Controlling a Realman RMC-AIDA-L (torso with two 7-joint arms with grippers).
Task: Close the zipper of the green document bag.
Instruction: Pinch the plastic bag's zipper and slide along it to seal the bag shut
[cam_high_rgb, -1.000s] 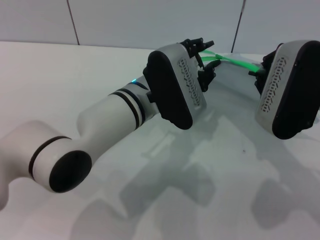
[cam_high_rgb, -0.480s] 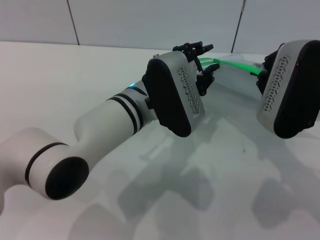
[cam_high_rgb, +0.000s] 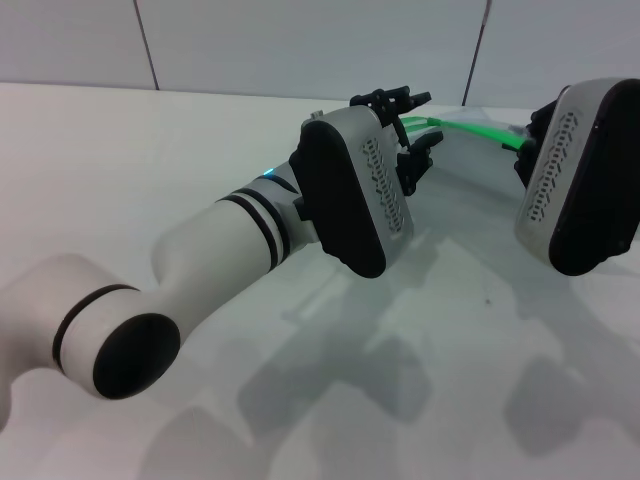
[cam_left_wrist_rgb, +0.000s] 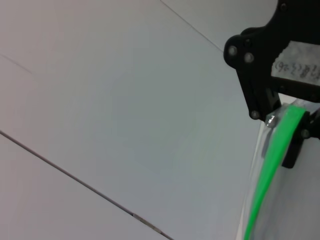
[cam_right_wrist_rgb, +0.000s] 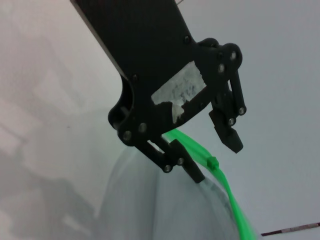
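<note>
Two hands: your left hand (cam_high_rgb: 412, 125) is at the far middle of the table (cam_high_rgb: 150, 160), your right hand (cam_left_wrist_rgb: 289, 131) at the far right.
Left hand: jaws apart, straddling the zipper (cam_high_rgb: 478, 130) beside its slider (cam_right_wrist_rgb: 212, 162), not pinching it.
Right hand: looks clamped on the strip's end, holding it taut.
Bag: the clear document bag (cam_right_wrist_rgb: 160, 215) hangs below the strip, between the two hands.
Change: over the last second the left hand has drifted a little left, then edged back right; the strip has barely moved.
Meaning: likely you are still lining up on the slider, so closing has not begun.
Surface: plain white table, shadowed by the arms.
Room: pale panelled wall (cam_high_rgb: 300, 40) behind.
</note>
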